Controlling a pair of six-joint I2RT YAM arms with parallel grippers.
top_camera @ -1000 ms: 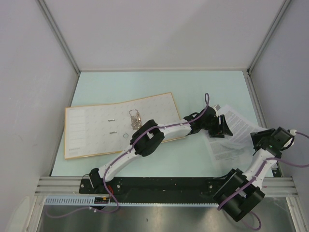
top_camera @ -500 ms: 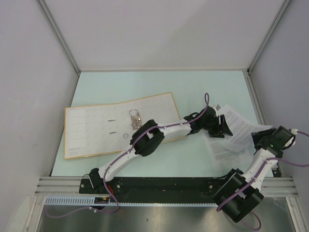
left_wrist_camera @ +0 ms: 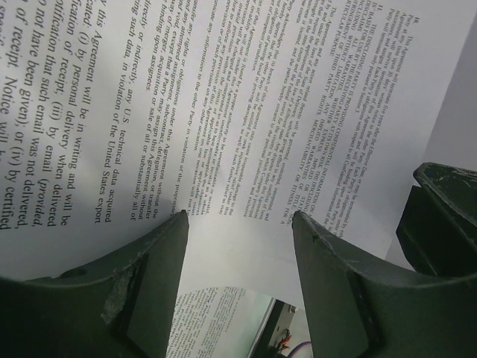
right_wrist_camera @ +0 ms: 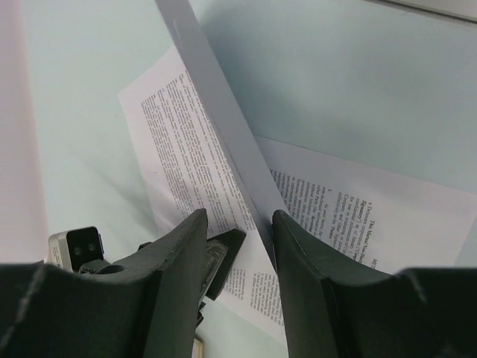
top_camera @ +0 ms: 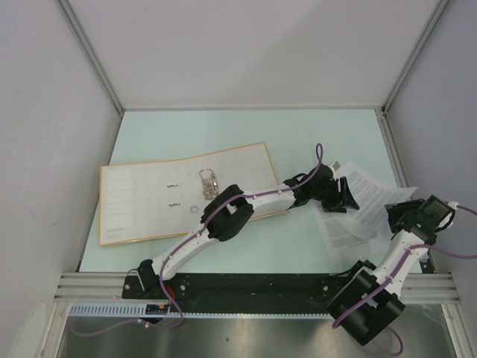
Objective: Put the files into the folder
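- the left gripper (left_wrist_camera: 240,224) has its two fingers spread apart and pinches nothing; the printed text of the files (left_wrist_camera: 223,112) fills the space behind the fingertips
- in the top view this gripper is at the left edge of the files, and the left arm (top_camera: 223,216) reaches to it from its base, passing over the near right corner of the folder (top_camera: 149,201)
- the right gripper (right_wrist_camera: 237,224) is also spread; one raised sheet, seen from its edge, runs down into the gap between the fingers, nearer to one finger than to the other; i cannot tell if it touches that finger
- the files lie on the right part of the pale green table (top_camera: 246,134), close to the right wall; the sheets overlap and are fanned, one partly lifted from the others
- the folder lies open and flat on the left part of the table, pale inside facing up, with an orange border around it
- its metal ring mechanism (top_camera: 208,183) stands near the middle of the folder; no sheet is on it
- folder and files do not touch
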